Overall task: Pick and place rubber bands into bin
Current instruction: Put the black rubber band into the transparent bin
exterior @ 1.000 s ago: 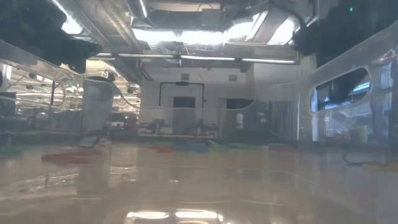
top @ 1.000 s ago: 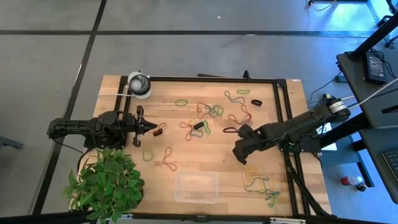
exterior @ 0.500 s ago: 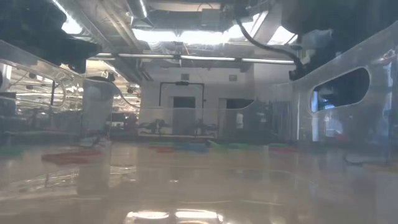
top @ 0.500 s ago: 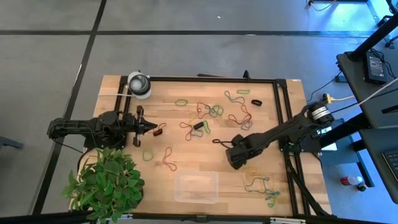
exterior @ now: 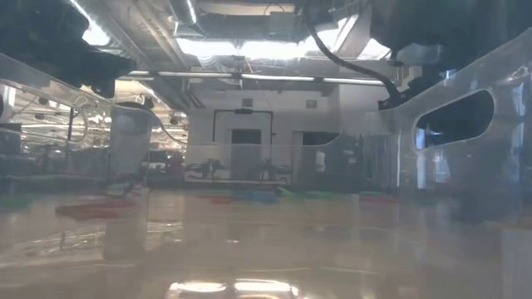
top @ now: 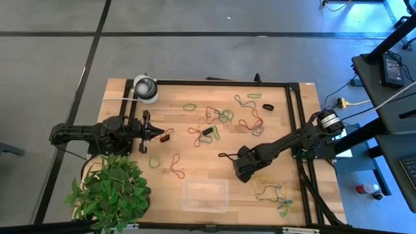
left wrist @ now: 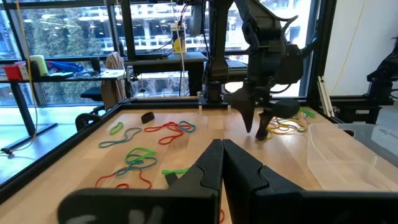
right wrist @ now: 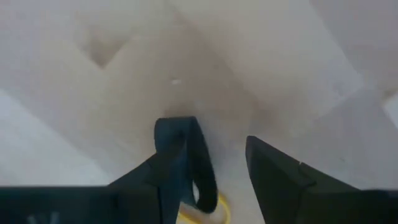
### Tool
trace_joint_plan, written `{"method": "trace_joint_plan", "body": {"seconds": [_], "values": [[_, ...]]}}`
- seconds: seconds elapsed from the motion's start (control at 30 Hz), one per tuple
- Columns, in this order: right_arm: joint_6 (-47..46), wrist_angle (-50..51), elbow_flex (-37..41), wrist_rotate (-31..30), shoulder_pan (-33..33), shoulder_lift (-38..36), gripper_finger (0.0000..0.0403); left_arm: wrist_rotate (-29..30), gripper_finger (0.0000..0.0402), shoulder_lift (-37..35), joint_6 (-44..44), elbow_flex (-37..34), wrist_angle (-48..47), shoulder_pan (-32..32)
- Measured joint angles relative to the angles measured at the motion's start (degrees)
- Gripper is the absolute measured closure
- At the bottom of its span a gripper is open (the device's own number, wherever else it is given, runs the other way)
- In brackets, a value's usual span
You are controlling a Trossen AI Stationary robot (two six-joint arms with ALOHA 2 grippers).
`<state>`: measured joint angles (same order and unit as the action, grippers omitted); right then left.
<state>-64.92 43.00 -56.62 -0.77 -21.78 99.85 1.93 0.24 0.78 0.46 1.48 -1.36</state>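
Right of the frame's centre in the high view, the right gripper [top: 249, 166] is hanging low over the wooden table [top: 195, 130], just above and to the right of the bin [top: 205, 195]. Its fingers [right wrist: 186, 155] are standing partly open, with a dark band and a bit of yellow showing between them. At centre left, the left gripper [top: 164, 135] is sitting pinched tight. Rubber bands [top: 221, 117] are lying scattered across the upper middle, and more [top: 273, 194] are lying right of the bin, at lower centre.
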Motion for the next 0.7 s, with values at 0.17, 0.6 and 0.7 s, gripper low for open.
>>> {"method": "trace_joint_plan", "body": {"seconds": [0.17,0.6,0.7], "values": [[4.04,-0.43,0.00,0.08,-0.23,0.00,0.0233,0.00,0.0398,0.01,0.00,0.00,0.00,-0.01],[4.58,-5.94,-0.02,0.47,-3.65,0.90,0.0254,0.00,0.0398,0.01,0.00,0.00,0.00,-0.01],[5.21,-5.82,-0.28,-0.59,-4.89,2.44,0.0287,0.00,0.0398,0.01,0.00,0.01,0.00,-0.01]]}}
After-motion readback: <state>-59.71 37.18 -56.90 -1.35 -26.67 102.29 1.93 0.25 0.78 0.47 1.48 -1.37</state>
